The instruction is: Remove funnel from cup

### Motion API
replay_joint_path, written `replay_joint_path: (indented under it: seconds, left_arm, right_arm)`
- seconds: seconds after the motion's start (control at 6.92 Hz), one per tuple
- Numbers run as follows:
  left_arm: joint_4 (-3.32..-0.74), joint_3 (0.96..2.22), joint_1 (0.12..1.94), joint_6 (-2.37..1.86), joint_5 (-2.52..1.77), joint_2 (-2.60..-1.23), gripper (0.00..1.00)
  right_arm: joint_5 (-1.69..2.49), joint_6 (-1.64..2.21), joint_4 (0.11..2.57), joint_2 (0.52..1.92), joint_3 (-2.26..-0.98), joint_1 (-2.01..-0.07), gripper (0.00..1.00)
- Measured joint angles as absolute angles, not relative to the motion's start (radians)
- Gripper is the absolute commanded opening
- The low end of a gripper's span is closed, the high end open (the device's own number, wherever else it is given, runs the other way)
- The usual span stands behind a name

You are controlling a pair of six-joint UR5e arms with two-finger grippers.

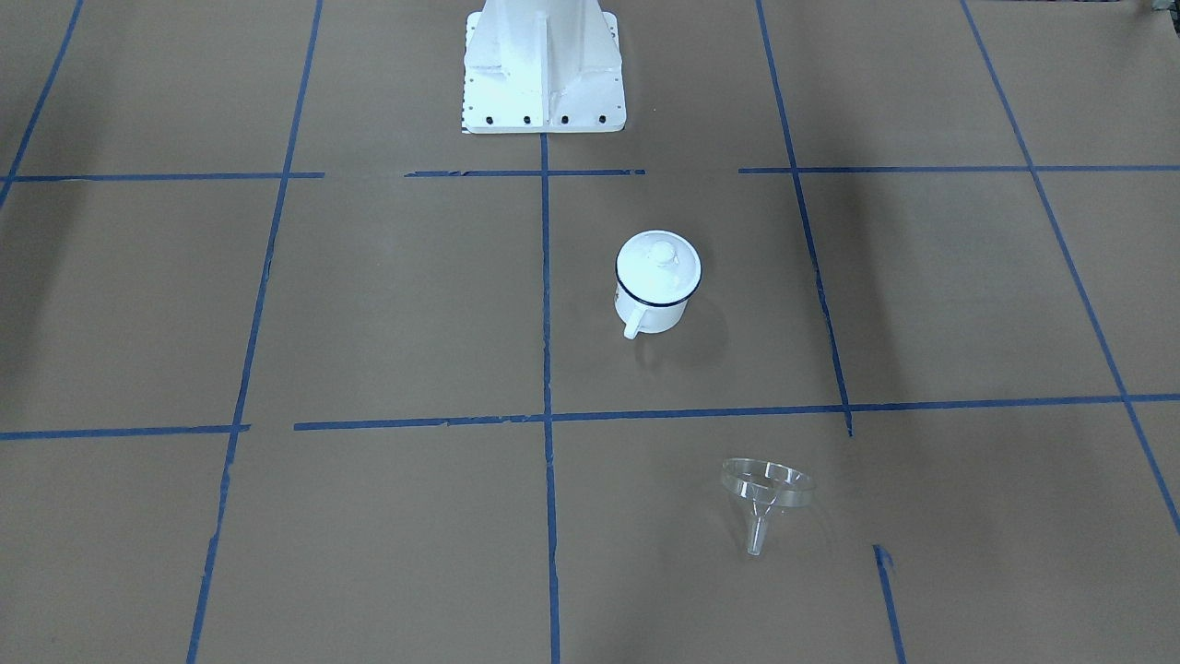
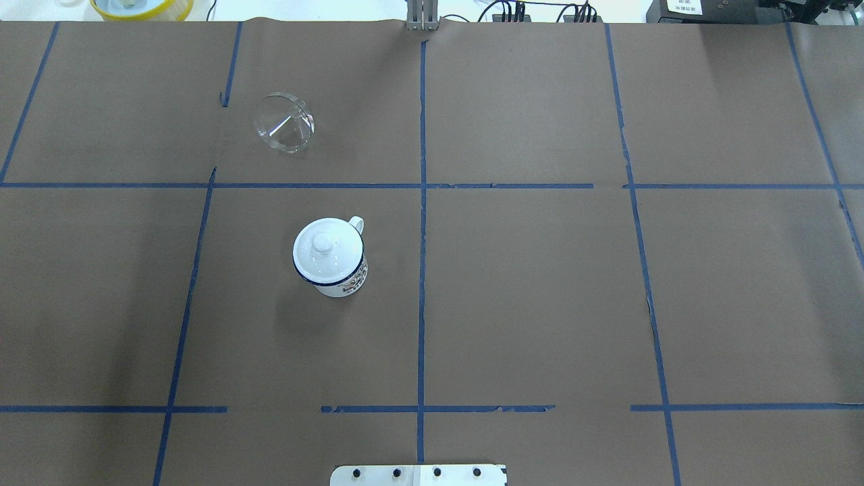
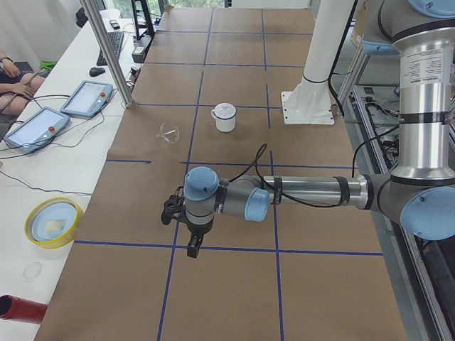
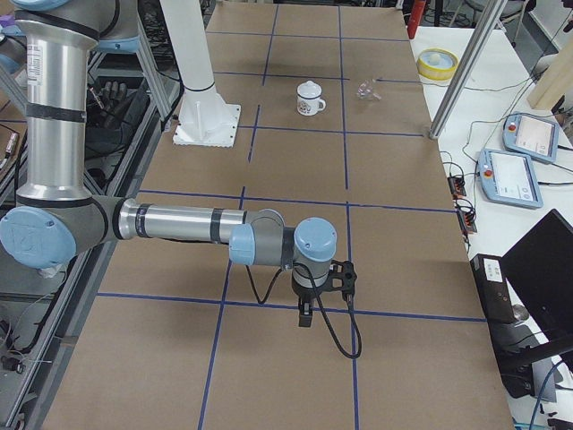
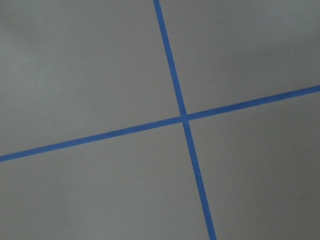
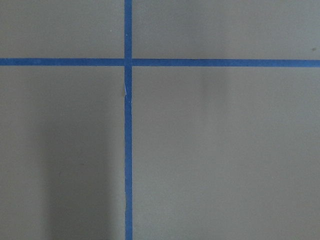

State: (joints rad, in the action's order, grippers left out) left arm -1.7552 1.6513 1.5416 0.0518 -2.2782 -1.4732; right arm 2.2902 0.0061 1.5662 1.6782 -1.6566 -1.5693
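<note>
The clear funnel (image 1: 767,493) lies on its side on the brown paper, apart from the cup, its spout pointing away from the robot. It also shows in the overhead view (image 2: 283,123). The white cup (image 1: 654,300) with a dark blue rim stands upright (image 2: 335,270), a round white lid (image 2: 322,246) with a knob on top of it. My left gripper (image 3: 192,250) and my right gripper (image 4: 304,320) hang over the table's two ends, far from both things. They show only in the side views; the right one is open, but I cannot tell if the left one is open or shut.
The white robot base (image 1: 544,74) stands at the table's near edge. A yellow bowl (image 2: 142,7) and two teach pendants (image 3: 35,124) lie on the side bench beyond the table. A metal post (image 3: 106,50) rises at the far edge. Both wrist views show only paper and blue tape.
</note>
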Motion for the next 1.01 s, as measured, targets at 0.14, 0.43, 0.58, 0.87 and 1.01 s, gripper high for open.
replay_joint_path:
  seconds: [0.14,0.43,0.58,0.87,1.01]
  left_arm:
    - [-1.717,1.653,1.543,0.052,-2.279,-1.477,1.00]
    - [-1.641,1.665,1.568,0.053,-2.283,-1.487,1.00]
    - [-1.625,1.670,1.580,0.054,-2.293,-1.488,1.00]
    - [-1.618,1.674,1.587,0.054,-2.334,-1.483,1.00]
    - [-1.617,1.674,1.587,0.054,-2.342,-1.481,1.00]
  right_arm:
    - [2.290,0.006,1.566,1.678,-1.657,-1.569,1.00]
    - [2.290,0.006,1.566,1.678,-1.657,-1.569,1.00]
    - [2.290,0.006,1.566,1.678,-1.657,-1.569,1.00]
    - [2.290,0.006,1.566,1.678,-1.657,-1.569,1.00]
    - [2.290,0.006,1.566,1.678,-1.657,-1.569,1.00]
